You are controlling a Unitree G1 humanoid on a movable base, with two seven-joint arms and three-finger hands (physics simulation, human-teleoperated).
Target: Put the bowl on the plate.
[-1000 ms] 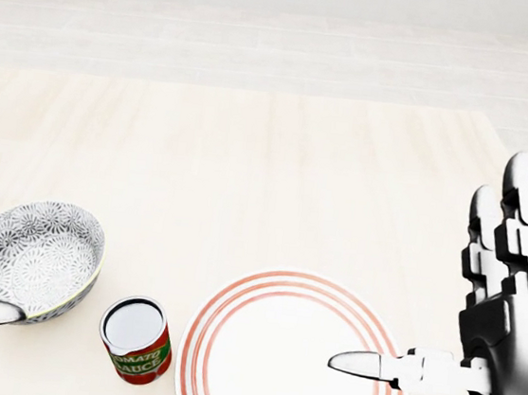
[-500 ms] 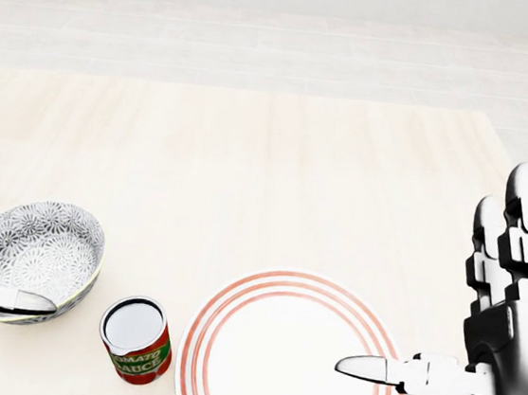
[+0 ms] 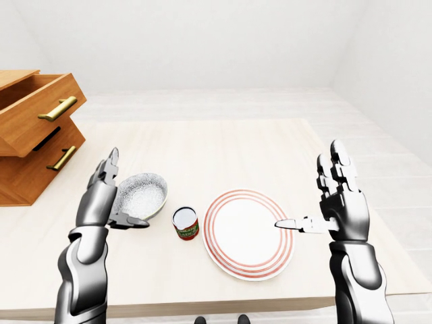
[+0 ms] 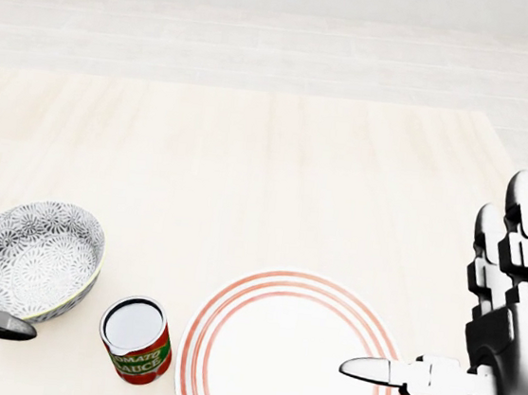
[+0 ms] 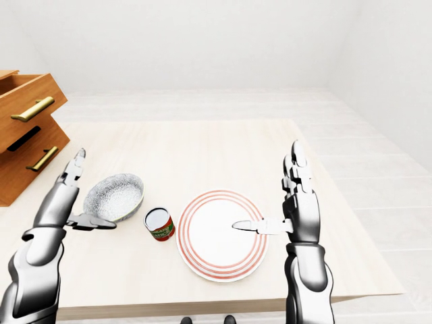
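Reach phase: the grey patterned ceramic bowl [image 3: 143,194], on the pale wood counter [image 3: 202,148] left of the red-ringed white plate [image 3: 248,234], is flanked by the wide-open, empty left hand [image 3: 102,200]. Next, a firm rim grip is called for.

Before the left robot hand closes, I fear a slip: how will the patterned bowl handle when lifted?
The bowl looks rigid and smooth, so probably slippery in a rim pinch. Its rounded wall suggests it may rock if nudged. The can stands close, so a sideways push might hit it.
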